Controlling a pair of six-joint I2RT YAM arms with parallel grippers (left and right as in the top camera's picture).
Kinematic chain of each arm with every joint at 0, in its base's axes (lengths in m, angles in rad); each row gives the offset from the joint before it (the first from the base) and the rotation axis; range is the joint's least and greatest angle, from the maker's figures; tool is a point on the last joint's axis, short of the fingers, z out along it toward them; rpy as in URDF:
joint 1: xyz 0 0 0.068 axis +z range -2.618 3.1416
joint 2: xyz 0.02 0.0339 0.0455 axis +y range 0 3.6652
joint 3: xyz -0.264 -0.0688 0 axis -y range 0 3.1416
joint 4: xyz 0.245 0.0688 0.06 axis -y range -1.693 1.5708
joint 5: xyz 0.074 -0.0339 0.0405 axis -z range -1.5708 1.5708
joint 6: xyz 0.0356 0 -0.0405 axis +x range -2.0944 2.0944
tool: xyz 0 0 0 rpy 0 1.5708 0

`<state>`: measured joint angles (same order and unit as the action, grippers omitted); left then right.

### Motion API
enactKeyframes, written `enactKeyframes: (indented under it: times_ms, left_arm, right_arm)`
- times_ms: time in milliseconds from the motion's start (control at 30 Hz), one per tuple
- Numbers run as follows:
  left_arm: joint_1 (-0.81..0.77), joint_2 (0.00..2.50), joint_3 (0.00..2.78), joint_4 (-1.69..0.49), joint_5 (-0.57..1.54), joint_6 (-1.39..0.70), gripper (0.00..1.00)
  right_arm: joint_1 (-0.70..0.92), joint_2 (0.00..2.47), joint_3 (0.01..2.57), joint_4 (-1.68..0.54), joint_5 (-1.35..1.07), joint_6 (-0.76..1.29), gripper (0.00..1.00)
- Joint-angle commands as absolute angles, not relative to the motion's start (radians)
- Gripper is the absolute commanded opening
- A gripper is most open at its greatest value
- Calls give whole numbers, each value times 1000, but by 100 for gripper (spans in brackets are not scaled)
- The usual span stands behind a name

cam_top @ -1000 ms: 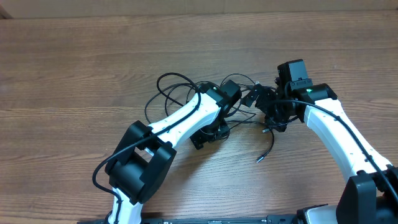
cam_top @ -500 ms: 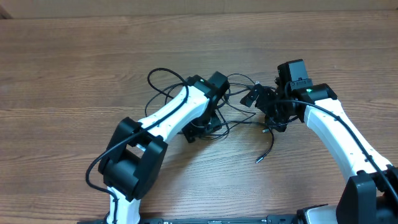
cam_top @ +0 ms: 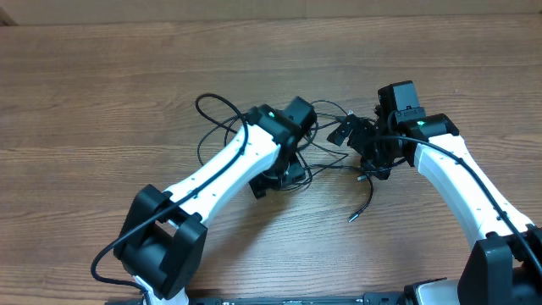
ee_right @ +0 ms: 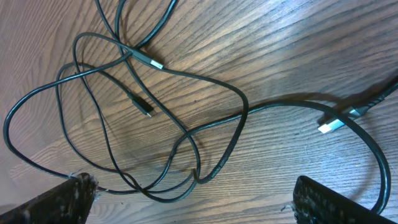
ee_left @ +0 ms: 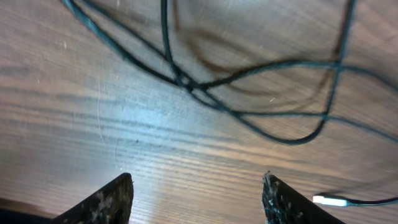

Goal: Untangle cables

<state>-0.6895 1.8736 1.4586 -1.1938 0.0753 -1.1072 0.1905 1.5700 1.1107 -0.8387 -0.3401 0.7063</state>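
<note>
Left hand [ee_left: 198, 193] moved up, half open, maybe empty. Thin black cables [ee_left: 185, 83] shifted too, still tangled. Right hand [ee_right: 189, 183] is wide open, empty.

The cables [ee_right: 244, 107] are sprawling in loose loops over the wooden table [ee_right: 267, 50], mostly left of the silvery plug [ee_right: 329, 124]. A black plug [ee_right: 144, 109] is lying well left of it. The right gripper [ee_right: 188, 185] is hanging wide open, its fingers [ee_right: 68, 199] framing some crossed strands down-left of that silvery plug.
</note>
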Motion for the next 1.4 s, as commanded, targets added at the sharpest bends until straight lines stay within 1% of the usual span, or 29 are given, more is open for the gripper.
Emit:
enactKeyframes:
  times_ms: [0,100,233,400,600,767,933,1000,1100,1167,1367]
  left_arm:
    - [-730,1864,1387,-1172,78,-1196,69]
    - [-739,1865,1336,-1100,77,-1216,69]
    - [-731,1865,1279,-963,73,-1229,62]
    - [-730,1867,1221,-863,19,-1321,61]
    - [-730,1878,1211,-793,-18,-1343,60]
    - [-727,1878,1211,-757,-51,-1370,60]
    - [-727,1878,1211,-759,-56,-1370,56]
    - [-727,1878,1210,-758,-65,-1374,56]
    - [-727,1878,1210,-750,-87,-1404,61]
    - [-727,1878,1210,-735,-88,-1409,61]
    - [-729,1878,1210,-724,-86,-1420,54]
  right_arm:
    - [190,1550,1112,-836,-333,706,100]
    - [190,1550,1112,-836,-333,706,100]
    - [190,1550,1112,-836,-333,706,100]
    - [190,1550,1112,-836,-333,706,100]
    - [190,1550,1112,-836,-333,706,100]
    - [190,1550,1112,-836,-333,706,100]
    - [190,1550,1112,-836,-333,706,100]
    - [190,1550,1112,-836,-333,706,100]
    - [190,1550,1112,-836,-333,706,100]
    - [190,1550,1112,-836,-333,706,100]
    - [190,1550,1112,-836,-333,706,100]
